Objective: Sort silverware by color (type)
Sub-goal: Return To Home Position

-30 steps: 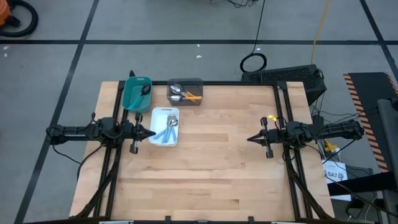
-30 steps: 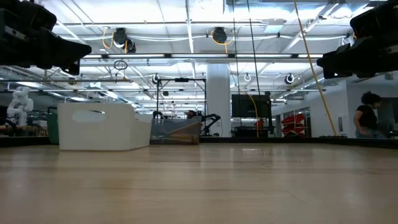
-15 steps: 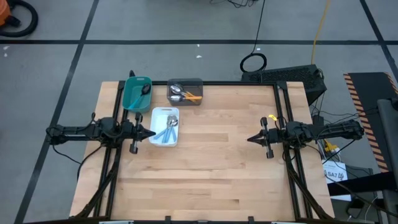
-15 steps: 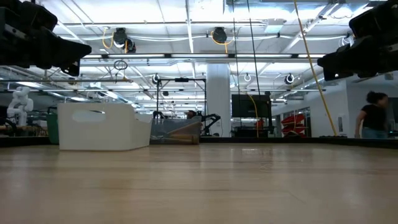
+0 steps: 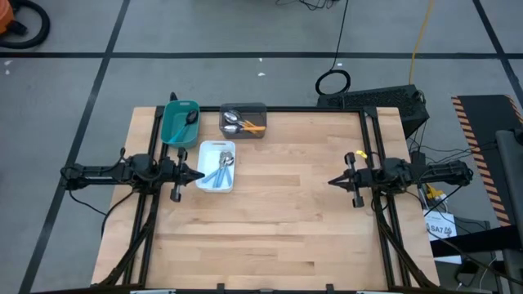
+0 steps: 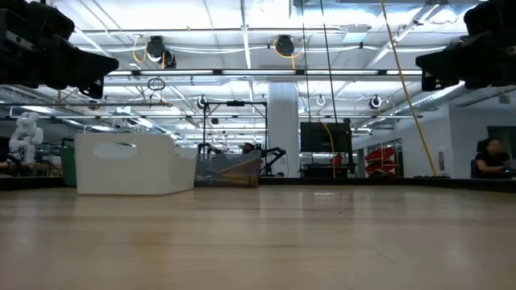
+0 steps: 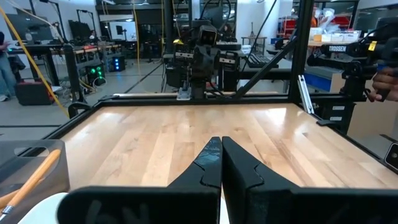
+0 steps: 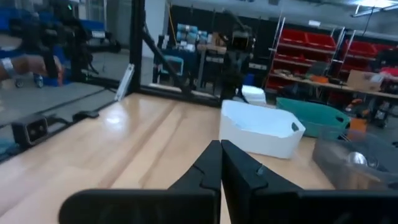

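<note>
Now spoons (image 5: pixel 222 170) lie beside clenched left gripper (image 5: pixel 201 174), well apart from clenched right gripper (image 5: pixel 331 181)

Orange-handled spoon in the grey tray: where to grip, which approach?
Probably the orange handle, mid-length, from straight above, jaws across it. It reaches clear of the silver bowls crowded at the other end; the grey tray walls rule out a side approach.

Left tray (image 5: pixel 173 129) and right tray (image 5: pixel 243 106) sit side by side at the table's (image 5: pixel 278 220) 11 o'clock — third tray (image 5: pixel 202 167) at their 6. Spoons (image 5: pixel 221 170) lie in each, perhaps one in the left. Left gripper (image 5: pixel 198 174) at 9, right gripper (image 5: pixel 331 181) at 3.
</note>
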Tool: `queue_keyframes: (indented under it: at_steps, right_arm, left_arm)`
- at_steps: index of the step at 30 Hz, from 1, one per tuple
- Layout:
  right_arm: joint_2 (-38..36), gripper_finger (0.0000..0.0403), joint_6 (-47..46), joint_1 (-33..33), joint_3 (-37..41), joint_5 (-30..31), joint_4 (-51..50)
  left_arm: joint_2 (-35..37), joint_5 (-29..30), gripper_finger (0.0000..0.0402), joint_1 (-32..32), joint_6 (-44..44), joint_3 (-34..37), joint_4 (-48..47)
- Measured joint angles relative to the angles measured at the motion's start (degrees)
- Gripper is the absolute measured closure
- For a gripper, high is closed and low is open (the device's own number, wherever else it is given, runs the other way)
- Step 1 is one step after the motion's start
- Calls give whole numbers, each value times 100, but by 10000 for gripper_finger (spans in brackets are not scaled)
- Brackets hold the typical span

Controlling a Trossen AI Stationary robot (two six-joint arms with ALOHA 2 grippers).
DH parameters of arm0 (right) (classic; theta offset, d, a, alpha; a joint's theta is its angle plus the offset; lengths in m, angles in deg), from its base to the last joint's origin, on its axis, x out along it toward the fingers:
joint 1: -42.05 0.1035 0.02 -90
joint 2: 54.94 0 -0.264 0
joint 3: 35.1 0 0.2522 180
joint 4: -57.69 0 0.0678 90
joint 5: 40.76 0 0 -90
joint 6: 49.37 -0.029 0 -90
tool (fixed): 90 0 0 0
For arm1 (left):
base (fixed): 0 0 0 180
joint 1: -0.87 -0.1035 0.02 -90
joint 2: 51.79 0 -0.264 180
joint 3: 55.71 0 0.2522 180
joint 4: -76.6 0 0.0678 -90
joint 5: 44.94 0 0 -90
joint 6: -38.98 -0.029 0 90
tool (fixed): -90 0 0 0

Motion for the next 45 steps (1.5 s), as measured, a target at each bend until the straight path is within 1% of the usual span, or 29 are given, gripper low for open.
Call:
queue_keyframes:
  at_steps: [5, 21, 24, 30, 45]
  right_arm:
    - [12, 403, 86, 0, 0, 475, 1]
    - [37, 395, 21, -2, -2, 524, -96]
    - [49, 395, 161, -2, 0, 573, 60]
    - [53, 395, 111, -2, 0, 609, 531]
    - [53, 394, 115, -2, 0, 581, 582]
  left_arm:
    - [2, 0, 401, 0, -1, 0, 3]
    - [2, 0, 401, -1, -4, 0, 2]
    - [2, 0, 401, 1, -4, 0, 2]
    - [0, 0, 401, -2, -4, 0, 2]
    - [2, 0, 401, 0, -6, -2, 2]
